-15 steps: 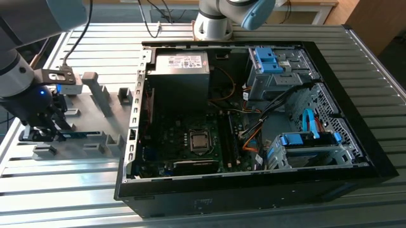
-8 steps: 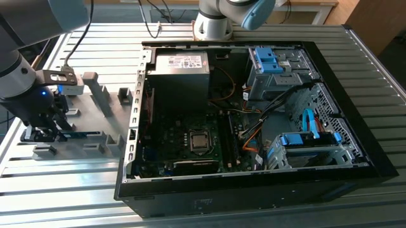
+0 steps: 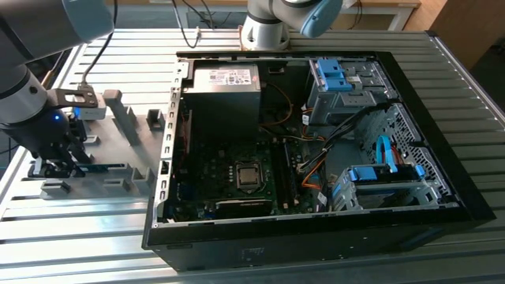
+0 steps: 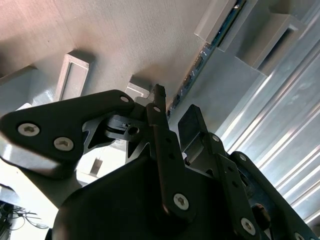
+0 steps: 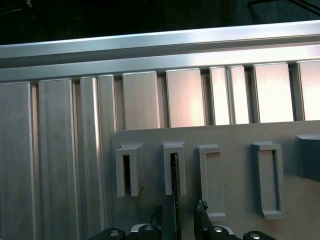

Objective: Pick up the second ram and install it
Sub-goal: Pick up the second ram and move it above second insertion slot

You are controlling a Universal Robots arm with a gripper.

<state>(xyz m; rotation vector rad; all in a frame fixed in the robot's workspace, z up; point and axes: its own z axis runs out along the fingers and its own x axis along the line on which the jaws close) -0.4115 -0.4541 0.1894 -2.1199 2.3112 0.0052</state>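
Note:
The second ram (image 3: 103,167) is a thin teal stick standing on edge in slotted grey holder blocks (image 3: 130,177) on a grey plate, at the exterior view's left beside the computer case. My gripper (image 3: 59,170) is lowered over the stick's end. In the first wrist view the ram (image 5: 175,175) shows edge-on, running down between the two fingertips (image 5: 201,209), with a gap on each side. In the second wrist view the ram (image 4: 200,60) passes between the black fingers (image 4: 192,120). The gripper (image 5: 179,212) (image 4: 175,115) is open and straddles the stick.
The open black computer case (image 3: 442,177) lies at the exterior view's right, with the motherboard (image 3: 236,171), the grey power supply (image 3: 225,77) and blue drive brackets (image 3: 332,74). Other holder slots (image 5: 270,180) stand on the plate. The ribbed aluminium table (image 3: 126,53) surrounds everything.

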